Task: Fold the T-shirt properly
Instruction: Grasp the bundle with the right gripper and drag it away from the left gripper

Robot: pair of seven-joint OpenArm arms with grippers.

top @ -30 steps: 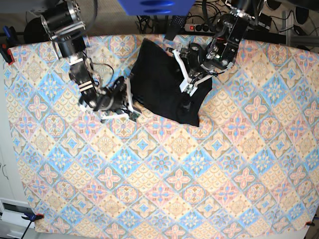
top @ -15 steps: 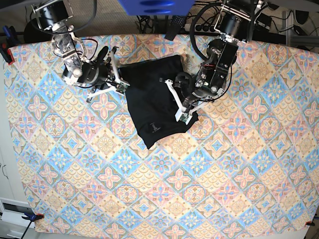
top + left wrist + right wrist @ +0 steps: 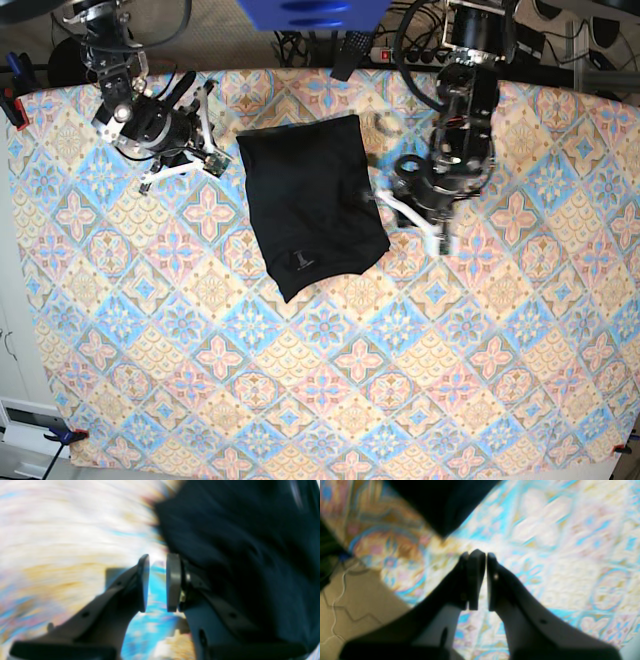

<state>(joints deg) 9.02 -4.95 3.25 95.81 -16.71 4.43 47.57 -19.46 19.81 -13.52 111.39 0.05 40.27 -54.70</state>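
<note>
The black T-shirt (image 3: 310, 200) lies folded into a compact rectangle on the patterned tablecloth (image 3: 330, 380), a small white label mark (image 3: 303, 262) near its front end. My left gripper (image 3: 405, 215) hangs just off the shirt's right edge. In the left wrist view this gripper (image 3: 157, 560) has its pads nearly together with only cloth showing between them, and the T-shirt (image 3: 250, 542) fills the right side. My right gripper (image 3: 205, 140) sits off the shirt's back left corner. In the right wrist view this gripper (image 3: 486, 555) is shut and empty, with a T-shirt corner (image 3: 445, 502) ahead of it.
The tablecloth's back edge carries a power strip (image 3: 400, 55) and cables. A blue object (image 3: 310, 12) hangs over the back middle. Bare floor (image 3: 352, 605) shows past the table edge in the right wrist view. Clamps hold the cloth at its left edge (image 3: 12, 105).
Both grippers have come off the T-shirt. The left one moved right, the right one moved further left. The shirt settled flat into a neater rectangle.
</note>
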